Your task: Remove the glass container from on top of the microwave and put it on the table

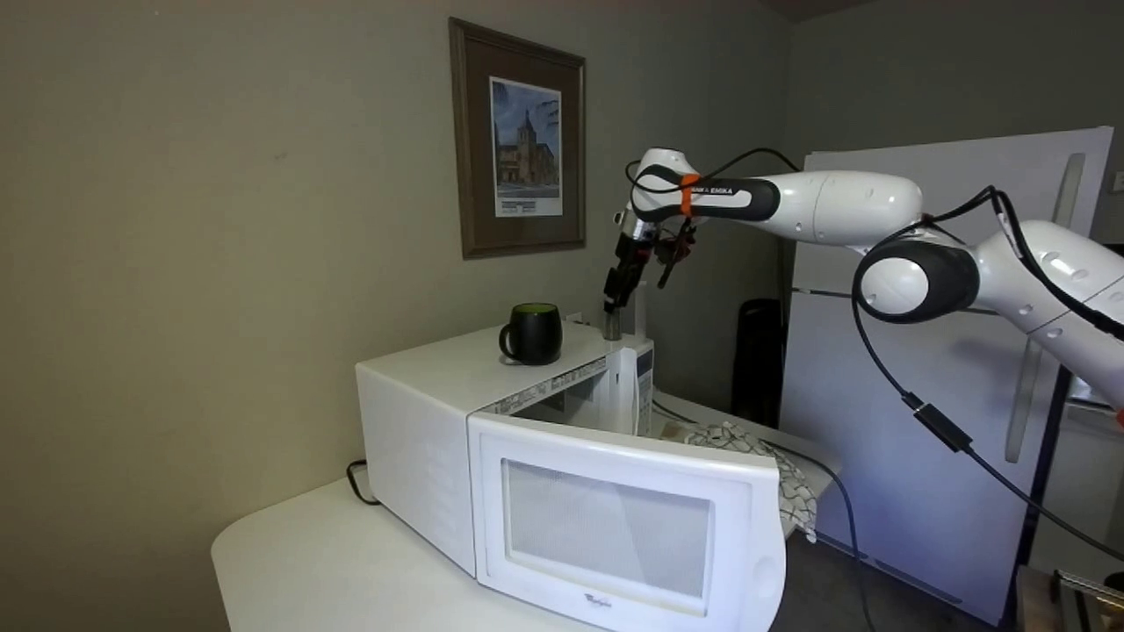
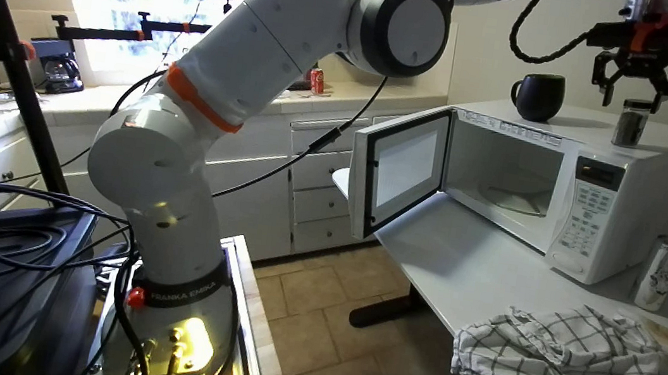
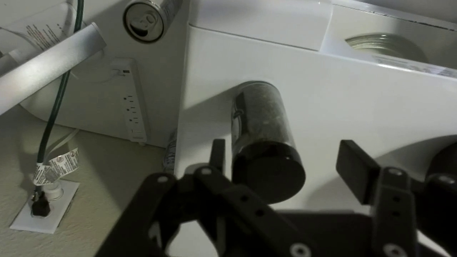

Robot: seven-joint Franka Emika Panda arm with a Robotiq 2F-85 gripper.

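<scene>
Microwave door (image 1: 625, 527): Whirlpool; robot base collar (image 2: 187, 292): FRANKA EMIKA; arm link (image 1: 733, 198): EMIKA

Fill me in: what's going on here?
The robot gripper is open at the lidded glass jar, which stands upright on top of the microwave. The jar isn't gripped, so the move to the table is yet to come. A dark mug also stands up there, and the microwave's door is open.

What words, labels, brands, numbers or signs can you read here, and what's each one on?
"FRANKA EMIKA": black base band of the robot.
"EMIKA": the arm; preceding word partly covered by the orange strap.
"Whirlpool", faint script: microwave door.
Too small or blurred to read: microwave keypad, label strip, label on the glass container, tall can, red can, cord tags, white printed item, picture caption.
</scene>
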